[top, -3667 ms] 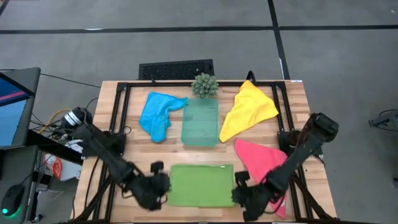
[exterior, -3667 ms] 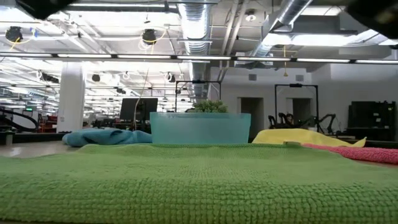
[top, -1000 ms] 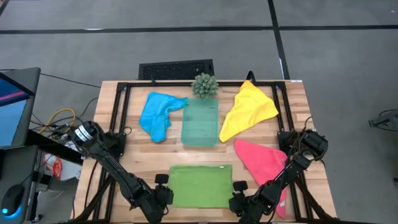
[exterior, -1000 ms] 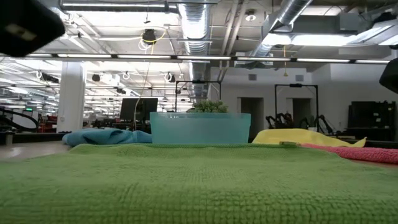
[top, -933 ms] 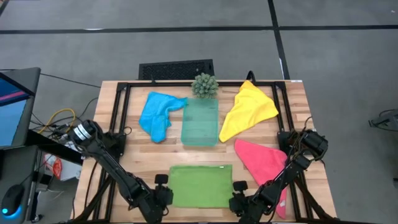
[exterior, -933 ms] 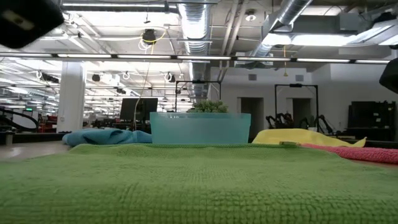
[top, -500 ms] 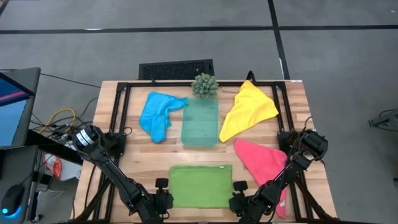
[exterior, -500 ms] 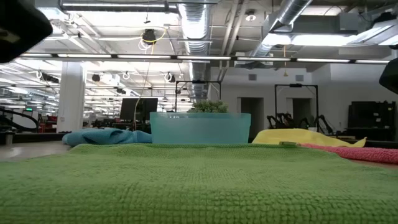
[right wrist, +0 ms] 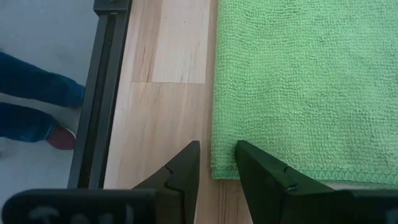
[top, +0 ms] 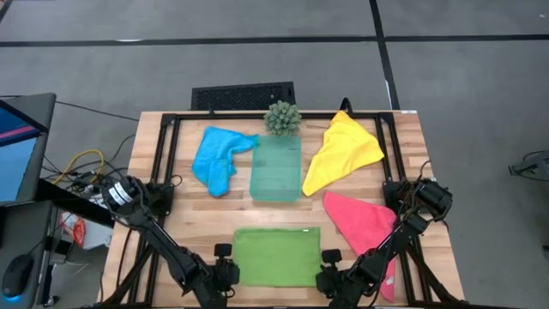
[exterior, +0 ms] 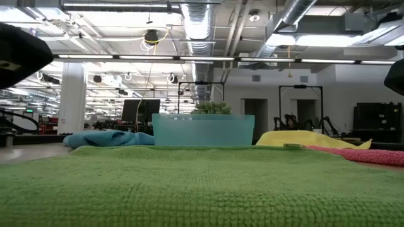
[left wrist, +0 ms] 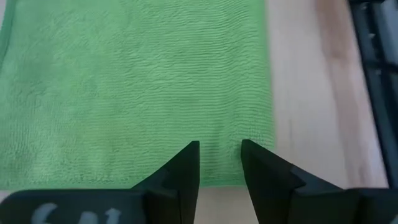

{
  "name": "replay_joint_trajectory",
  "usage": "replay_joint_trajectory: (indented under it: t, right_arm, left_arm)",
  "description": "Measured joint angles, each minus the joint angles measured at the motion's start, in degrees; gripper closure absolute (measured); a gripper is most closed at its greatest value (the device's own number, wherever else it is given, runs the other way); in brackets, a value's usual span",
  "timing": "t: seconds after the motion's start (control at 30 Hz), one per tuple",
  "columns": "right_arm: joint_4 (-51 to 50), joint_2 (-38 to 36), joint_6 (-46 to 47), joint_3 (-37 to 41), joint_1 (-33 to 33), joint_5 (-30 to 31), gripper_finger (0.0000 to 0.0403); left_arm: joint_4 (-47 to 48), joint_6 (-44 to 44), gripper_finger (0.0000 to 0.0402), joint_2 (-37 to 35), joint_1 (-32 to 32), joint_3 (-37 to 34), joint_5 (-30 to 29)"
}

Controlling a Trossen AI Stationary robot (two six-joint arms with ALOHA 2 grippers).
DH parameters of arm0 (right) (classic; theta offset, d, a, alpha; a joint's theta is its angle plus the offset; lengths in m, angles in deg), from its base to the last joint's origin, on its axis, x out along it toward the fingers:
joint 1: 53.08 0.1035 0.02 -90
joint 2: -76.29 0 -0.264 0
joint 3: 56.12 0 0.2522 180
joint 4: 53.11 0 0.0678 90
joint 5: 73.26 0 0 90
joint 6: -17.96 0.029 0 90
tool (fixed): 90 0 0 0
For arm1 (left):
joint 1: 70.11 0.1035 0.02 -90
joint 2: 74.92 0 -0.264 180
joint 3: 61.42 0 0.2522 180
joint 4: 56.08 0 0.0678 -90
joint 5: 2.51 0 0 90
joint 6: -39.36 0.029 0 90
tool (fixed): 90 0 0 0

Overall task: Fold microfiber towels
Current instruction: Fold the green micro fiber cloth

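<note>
**Both grippers wait at the near corners of the green towel**

You have the green towel [top: 277,256] lying flat at the near edge of the table [top: 403,154], in the middle. It looks like a neat rectangle, so it may be folded once already, but you cannot be sure.

Your left gripper [left wrist: 220,163] sits over the towel's near left corner. Its 2 fingers have a small gap between them and hold nothing. Your right gripper [right wrist: 217,163] sits at the near right corner, right above the hem. Its fingers are also a little apart and hold nothing.

The 2 grippers are placed at matching corners, likely so you can pinch both and lift the near edge evenly. That would keep the fold straight.

The other 3 towels lie crumpled farther back: blue towel [top: 218,157] on the left, yellow towel [top: 343,151] and pink towel [top: 364,222] on the right. The tray [top: 276,169] sits between them, with the plant [top: 282,117] behind it.
</note>
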Motion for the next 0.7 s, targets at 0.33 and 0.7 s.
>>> replay_joint_trajectory:
  t: [0.33,0.7]
  right_arm:
    - [-0.04,0.0,0.0,0.0,0.0,0.07,0.0269]
    - [-0.17,0.0,1.97,0.02,0.0,0.35,0.0269]
  left_arm:
    - [-0.52,1.52,0.029,0.02,-0.05,-0.07,-1.1]
    - [8.61,3.52,0.0285,-2.08,0.96,5.95,3.67]
